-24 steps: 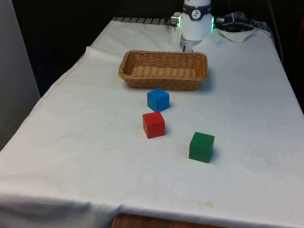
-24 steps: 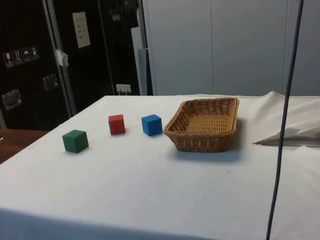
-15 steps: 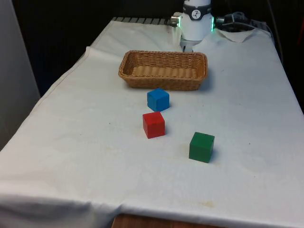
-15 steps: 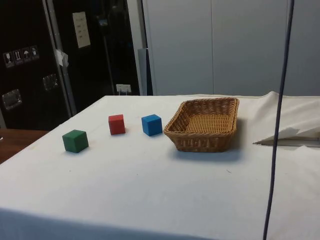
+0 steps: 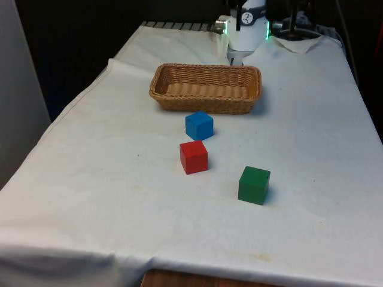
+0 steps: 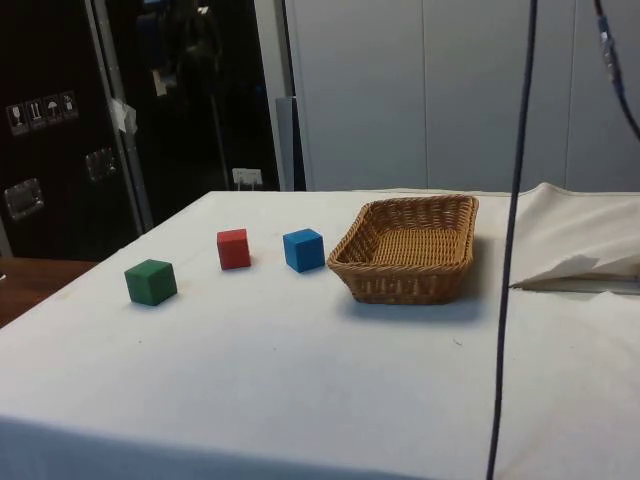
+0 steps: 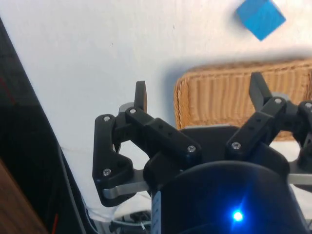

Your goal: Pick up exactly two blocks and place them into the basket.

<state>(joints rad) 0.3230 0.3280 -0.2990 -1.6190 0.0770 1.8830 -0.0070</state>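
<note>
Above the near end of the wicker basket [image 7: 243, 97], the pincer [image 7: 200, 95] hangs with its two black fingers spread wide apart and nothing between them. From the wrist view it looks down on the basket's rim and woven floor, with the blue block [image 7: 261, 18] lying on the white cloth beyond.

Moving outward, the basket [image 5: 206, 88] sits toward the far end of the desk [image 5: 108, 179], and as far as I can see into it, it holds no block. Just beside its front wall lies the blue block [image 5: 198, 125]. A little nearer the front camera and close to the blue one is the red block [image 5: 194, 157], the two apart and not touching. The green block [image 5: 254, 185] stands farther off again, toward the front view's right. In the side view the three sit in a loose row leading away from the basket: blue [image 6: 303, 250], red [image 6: 233, 249], green [image 6: 151, 282].

By my reckoning the job has hardly begun. All three blocks rest on the cloth, none is held, and three are yet to go in. The blue one, being nearest the basket, looks the handiest first pick, with the red next.
</note>
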